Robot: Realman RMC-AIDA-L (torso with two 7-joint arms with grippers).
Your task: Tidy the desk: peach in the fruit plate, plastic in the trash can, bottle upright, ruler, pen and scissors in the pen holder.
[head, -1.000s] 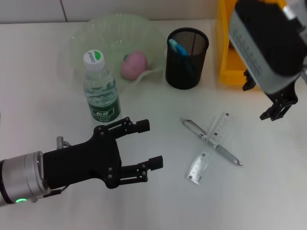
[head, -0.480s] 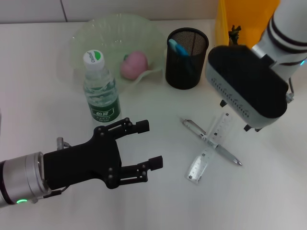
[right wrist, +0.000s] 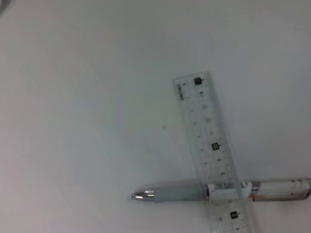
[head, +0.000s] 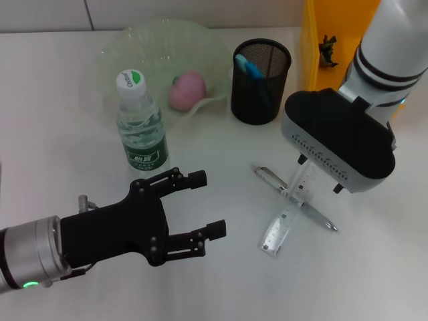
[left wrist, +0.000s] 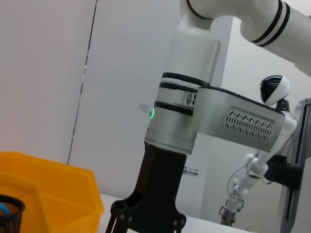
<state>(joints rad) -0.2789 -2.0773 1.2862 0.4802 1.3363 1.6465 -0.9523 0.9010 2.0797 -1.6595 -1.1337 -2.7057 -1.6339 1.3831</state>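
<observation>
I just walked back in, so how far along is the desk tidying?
Done: peach in the plate, bottle upright, a blue-handled item in the holder. In hand: right arm hangs over the crossed ruler and pen. Left gripper is open, idle. Left: ruler and pen.

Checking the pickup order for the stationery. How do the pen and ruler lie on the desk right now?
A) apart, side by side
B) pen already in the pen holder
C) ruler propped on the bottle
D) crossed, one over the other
D: the pen and the clear ruler cross each other on the desk, below the right arm.
</observation>
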